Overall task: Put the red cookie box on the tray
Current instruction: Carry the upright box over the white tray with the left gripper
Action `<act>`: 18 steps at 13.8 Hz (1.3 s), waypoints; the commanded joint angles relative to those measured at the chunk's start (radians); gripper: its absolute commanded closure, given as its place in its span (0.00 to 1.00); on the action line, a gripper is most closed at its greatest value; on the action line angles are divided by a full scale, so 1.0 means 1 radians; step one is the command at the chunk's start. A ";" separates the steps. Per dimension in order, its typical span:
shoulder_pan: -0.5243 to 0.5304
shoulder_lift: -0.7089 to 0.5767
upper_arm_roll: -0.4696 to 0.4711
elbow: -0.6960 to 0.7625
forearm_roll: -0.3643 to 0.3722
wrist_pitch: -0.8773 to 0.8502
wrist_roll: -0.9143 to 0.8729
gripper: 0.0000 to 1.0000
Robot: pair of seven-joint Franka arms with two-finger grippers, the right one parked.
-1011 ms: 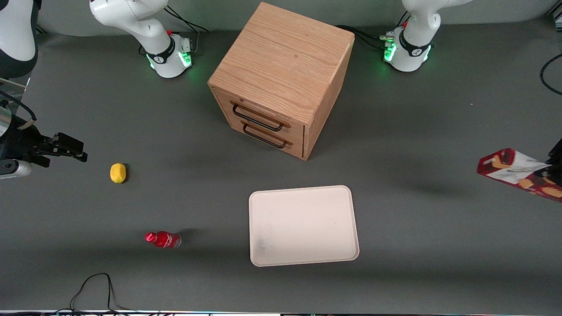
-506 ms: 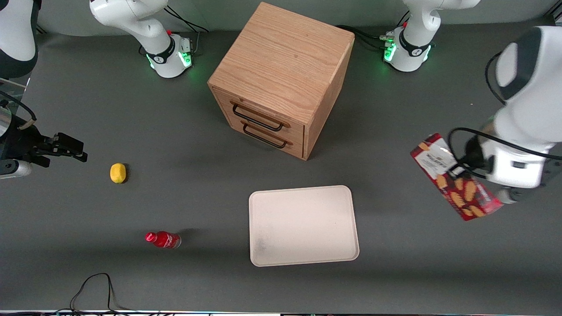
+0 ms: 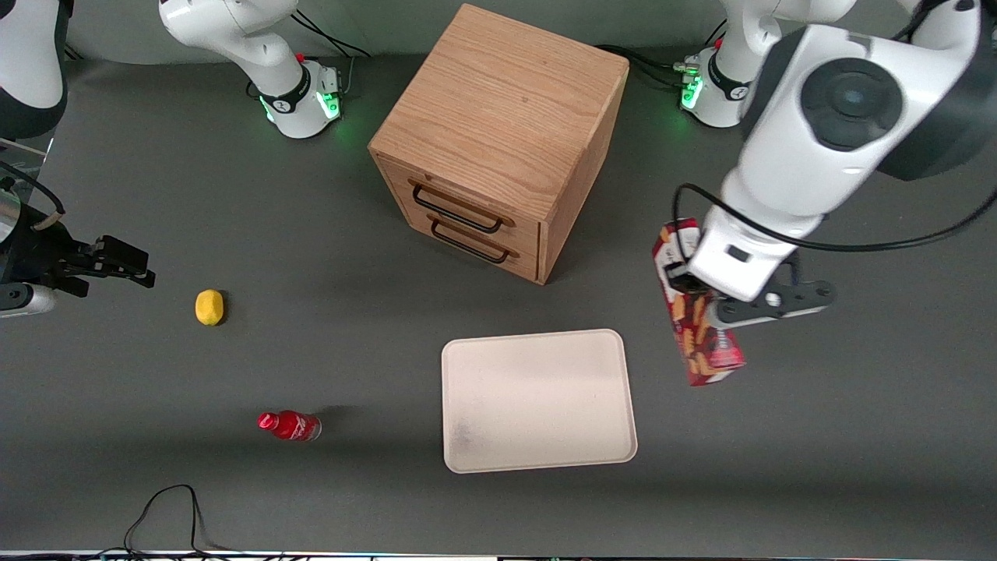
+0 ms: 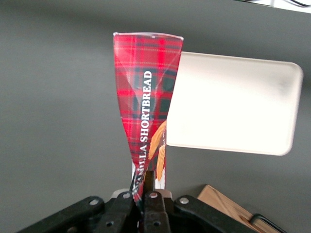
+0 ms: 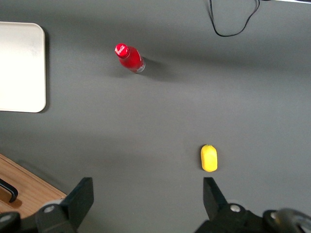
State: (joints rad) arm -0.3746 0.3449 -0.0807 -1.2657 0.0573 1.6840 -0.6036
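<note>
In the front view the wrist of the working arm covers the middle of the red cookie box (image 3: 695, 327), so only its 2 ends show — the upper end near the cabinet (image 3: 498, 140) side and the lower end with cookie pictures. The gripper (image 3: 695, 300) itself is only partly hidden there under the white arm. In the left wrist view the gripper (image 4: 148, 187) is clamped tight on one end of the box (image 4: 146, 107), and the carton is pinched flat and twisted between the fingers (image 4: 154, 204); the printed name is partly cut off, only "SHORTBREAD" reads clearly. The box hangs in the air, above the table (image 3: 818, 436), just beside the tray (image 3: 537, 401) toward the working arm's end — not over it in the front view.
</note>
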 commanded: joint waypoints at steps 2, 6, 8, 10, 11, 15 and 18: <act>-0.067 0.097 0.016 0.155 0.001 -0.010 0.001 1.00; -0.053 0.215 0.016 0.169 0.001 0.076 0.004 1.00; -0.038 0.282 0.016 0.157 -0.001 0.155 0.010 1.00; -0.024 0.351 0.016 0.111 0.009 0.245 0.018 1.00; -0.023 0.367 0.016 0.080 0.013 0.294 0.019 1.00; -0.007 0.439 0.018 0.028 0.024 0.451 0.022 1.00; -0.009 0.489 0.018 0.028 0.030 0.500 0.019 1.00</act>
State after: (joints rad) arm -0.3834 0.8240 -0.0617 -1.2323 0.0708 2.1507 -0.5935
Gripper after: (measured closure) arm 0.965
